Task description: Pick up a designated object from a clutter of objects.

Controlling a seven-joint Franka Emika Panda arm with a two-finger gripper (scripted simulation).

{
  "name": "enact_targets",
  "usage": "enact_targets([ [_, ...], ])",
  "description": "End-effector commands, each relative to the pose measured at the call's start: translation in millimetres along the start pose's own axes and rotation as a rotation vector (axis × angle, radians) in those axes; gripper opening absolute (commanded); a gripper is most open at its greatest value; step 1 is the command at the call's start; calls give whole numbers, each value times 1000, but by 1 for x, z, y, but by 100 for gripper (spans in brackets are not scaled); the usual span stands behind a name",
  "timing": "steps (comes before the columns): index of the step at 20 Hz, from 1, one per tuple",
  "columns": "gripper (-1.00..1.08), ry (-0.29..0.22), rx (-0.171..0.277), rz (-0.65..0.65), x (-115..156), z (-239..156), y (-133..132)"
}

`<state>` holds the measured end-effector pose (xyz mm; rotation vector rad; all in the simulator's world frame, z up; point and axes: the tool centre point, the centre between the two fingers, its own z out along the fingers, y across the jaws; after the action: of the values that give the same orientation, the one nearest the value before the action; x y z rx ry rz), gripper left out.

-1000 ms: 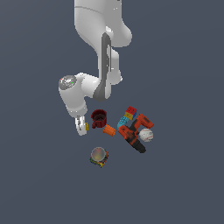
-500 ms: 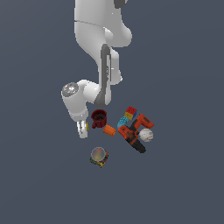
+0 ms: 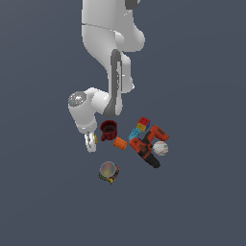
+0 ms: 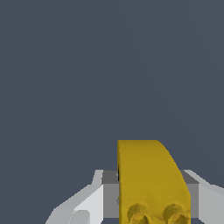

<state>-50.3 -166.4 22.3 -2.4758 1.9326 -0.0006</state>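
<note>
The white Panda arm (image 3: 109, 53) reached down from the top of the exterior view, its wrist bent toward that view's left, over a plain grey-blue floor (image 3: 202, 202). Among the clutter, the orange-and-black drill (image 3: 148, 148) was the biggest item, lying at the exterior view's right with its dark end pointing toward the bottom of the frame. The white baseball (image 3: 160, 148) sat touching the drill on its right side. The multicoloured toy bricks (image 3: 140, 127) lay just above the drill, touching it. The dark red cup (image 3: 109, 129) stood upright to the left of the bricks, close beside the wrist. The clear ball on its cube (image 3: 109, 171) rested apart from the rest, lower in the view. The small orange cylinder (image 3: 119, 142) lay on its side between the cup and the drill. The end effector (image 3: 90, 142) hung just left of the cup, and the tiny yellow blocky piece (image 4: 151, 186) sat between its pale fingers (image 4: 85, 205), which stood close on either side of it in the wrist view; two round holes showed at the piece's near end. In the exterior view only a speck of yellow showed at the fingers' side, and whether the piece was lifted clear of the floor could not be told.
</note>
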Motion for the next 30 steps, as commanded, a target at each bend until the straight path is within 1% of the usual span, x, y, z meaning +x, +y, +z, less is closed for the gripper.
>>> enact_targets([
  [1,-100,0,-1,0,0,0,0],
  [8,-100,0,0,0,-6,-8,-2],
  [15,-100,-1,0,1,-30,-36,-10],
  [22,-100,-1,0,1,-69,-85,-24],
  [30,-100,4,-2,2,-127,-160,-45],
])
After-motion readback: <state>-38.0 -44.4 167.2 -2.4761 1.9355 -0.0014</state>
